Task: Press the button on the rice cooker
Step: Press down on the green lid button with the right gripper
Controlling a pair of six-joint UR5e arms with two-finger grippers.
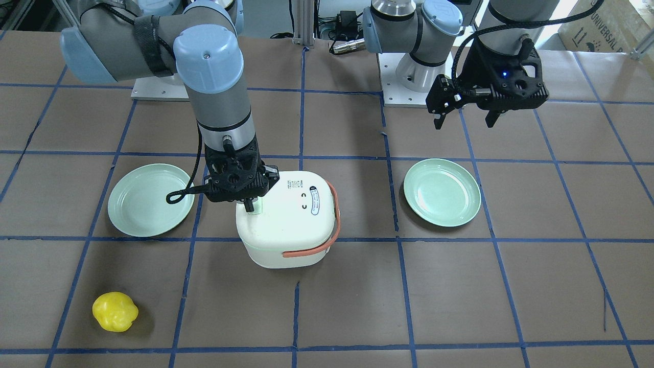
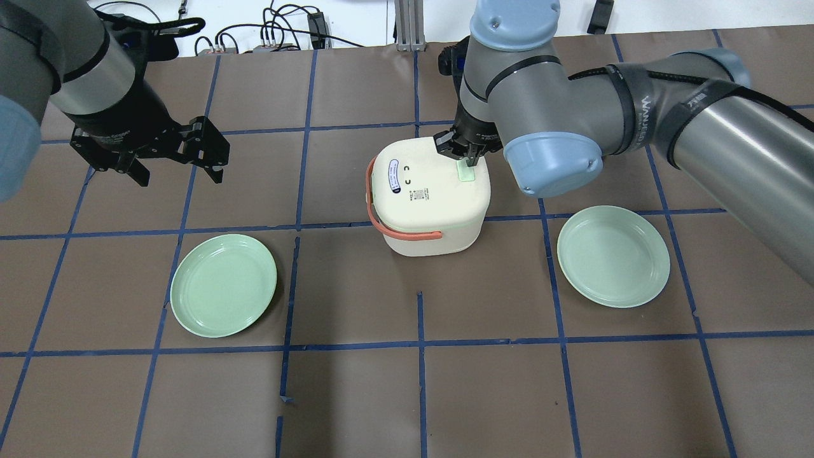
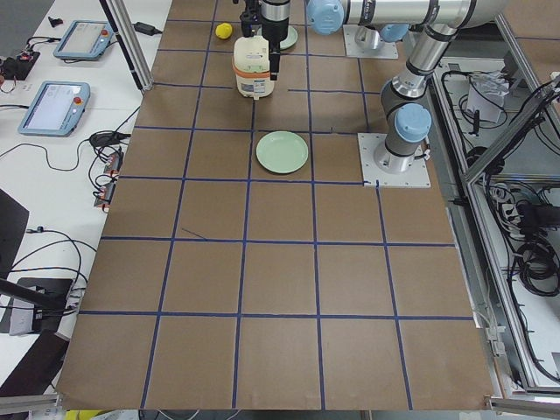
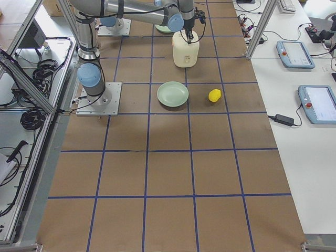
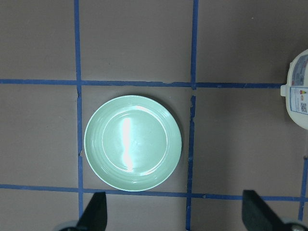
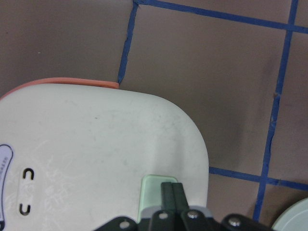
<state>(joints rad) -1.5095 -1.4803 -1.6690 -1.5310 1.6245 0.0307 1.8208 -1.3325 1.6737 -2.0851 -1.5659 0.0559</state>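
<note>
The white rice cooker [image 2: 427, 203] with its orange-red strap handle [image 2: 407, 234] stands closed at the table's middle. It shows in the front view [image 1: 291, 225], the right wrist view [image 6: 96, 159], and at the left wrist view's right edge [image 5: 300, 91]. A pale green button [image 2: 467, 173] sits at the lid's edge, also in the right wrist view [image 6: 153, 192]. My right gripper [image 2: 469, 163] is shut, its tips resting on that button [image 1: 249, 206]. My left gripper [image 2: 178, 172] is open and empty, held high over the table's left side [image 1: 465, 120].
Two round green plates lie on the table, one to the cooker's left [image 2: 223, 285] and one to its right [image 2: 613, 256]. A yellow pepper-like object [image 1: 115, 311] lies near the operators' edge. Blue tape lines grid the brown table cover.
</note>
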